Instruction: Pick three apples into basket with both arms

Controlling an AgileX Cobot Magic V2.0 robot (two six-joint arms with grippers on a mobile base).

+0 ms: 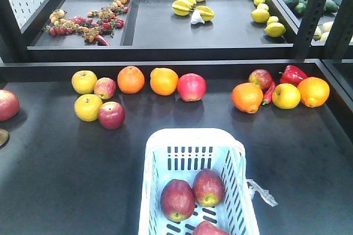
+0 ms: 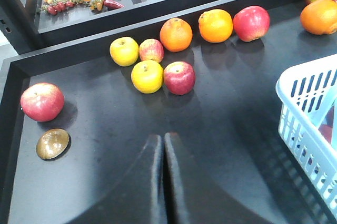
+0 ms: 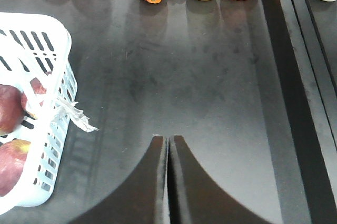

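Three dark red streaked apples (image 1: 193,196) lie inside the pale blue-white slotted plastic basket (image 1: 193,138) on the black table (image 1: 66,174). My left gripper (image 2: 164,142) and my right gripper (image 3: 168,142) hover above bare table with fingers pressed together, holding nothing.

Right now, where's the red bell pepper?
Front view: the red bell pepper sits at the far right of the lower shelf, behind a yellow apple and beside an orange.
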